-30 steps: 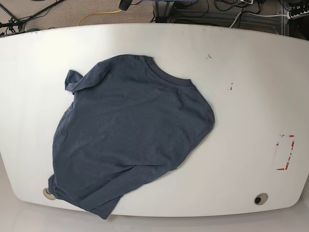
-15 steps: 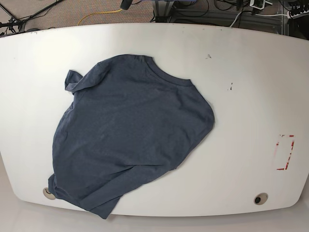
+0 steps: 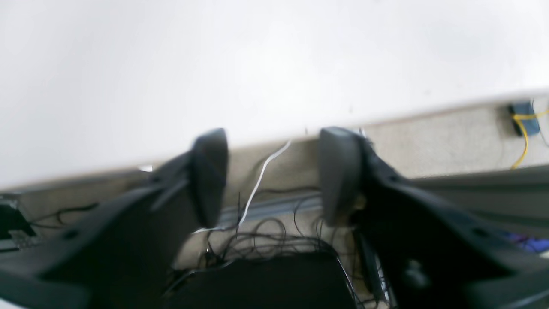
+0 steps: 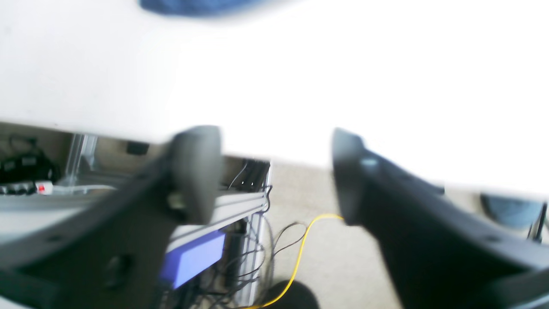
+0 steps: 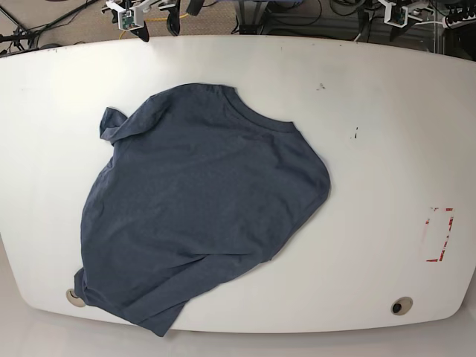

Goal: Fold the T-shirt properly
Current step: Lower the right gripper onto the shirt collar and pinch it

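T-shirt (image 5: pixel 201 204): dark slate-blue, lying spread but rumpled on the white tabletop (image 5: pixel 372 149), skewed on a diagonal. Ribbed neck band points toward the far edge, roughly mid-table; hem end reaches the near-left corner and slightly overhangs the near edge. One sleeve is bunched and folded over on itself at the shirt's far-left side. No lettering visible on the upward face. Nothing of mine touches it.

My left gripper (image 3: pixel 274 176): jaws spread apart, nothing between them. Its camera looks across the far edge of the tabletop to carpet and a tangle of dark cables (image 3: pixel 266 240) below; a white cable (image 3: pixel 261 176) runs down between the fingers' line of sight. Picture is blurred.

My right gripper (image 4: pixel 276 171): jaws likewise wide apart, empty. Beyond them, the table's edge, a yellow cable (image 4: pixel 300 253) on the carpet, and a blue box (image 4: pixel 193 257) on a metal frame. A blurred sliver of the shirt shows at the top edge of this view.

In the base view both arms barely enter at the far edge, one near each far corner.

Small red-marked rectangle (image 5: pixel 439 234) sits near the right edge. No containers on the table.
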Robot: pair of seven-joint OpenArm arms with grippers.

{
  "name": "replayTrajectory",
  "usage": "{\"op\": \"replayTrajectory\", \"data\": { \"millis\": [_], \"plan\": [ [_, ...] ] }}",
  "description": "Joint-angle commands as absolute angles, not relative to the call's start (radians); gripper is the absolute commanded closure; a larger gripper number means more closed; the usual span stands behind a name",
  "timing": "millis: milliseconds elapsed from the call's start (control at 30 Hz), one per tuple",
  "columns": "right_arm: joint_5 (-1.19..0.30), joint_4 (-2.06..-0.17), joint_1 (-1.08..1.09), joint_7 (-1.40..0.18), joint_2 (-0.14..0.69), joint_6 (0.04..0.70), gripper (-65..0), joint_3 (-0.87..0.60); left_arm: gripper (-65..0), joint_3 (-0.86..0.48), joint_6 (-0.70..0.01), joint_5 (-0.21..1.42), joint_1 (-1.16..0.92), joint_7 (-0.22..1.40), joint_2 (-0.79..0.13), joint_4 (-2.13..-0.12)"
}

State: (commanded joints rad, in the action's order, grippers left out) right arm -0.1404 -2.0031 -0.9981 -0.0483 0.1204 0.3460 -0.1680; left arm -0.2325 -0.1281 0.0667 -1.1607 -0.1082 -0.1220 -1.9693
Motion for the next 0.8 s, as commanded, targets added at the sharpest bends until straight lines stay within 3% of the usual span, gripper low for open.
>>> {"op": "replayTrajectory", "data": {
  "millis": [267,400,800],
  "plan": [
    [-0.142,-2.003,-0.791,-0.165,0.237,0.430,-39.0,-0.001,-43.3,-0.236,-0.127,0.064,-1.132,-0.110,-0.107,-1.971],
    [-0.142,-2.003,-0.684,-0.245,0.265,0.437,-39.0,0.107,-43.2,-0.236,-0.127,0.064,-1.132,-0.111,-0.105,-1.971],
    [-0.140,-1.971,-0.280,-0.516,0.262,0.437,-38.7,0.364,-43.2,-0.236,-0.125,0.062,-1.102,-0.111,-0.105,-1.969]
  ]
}}
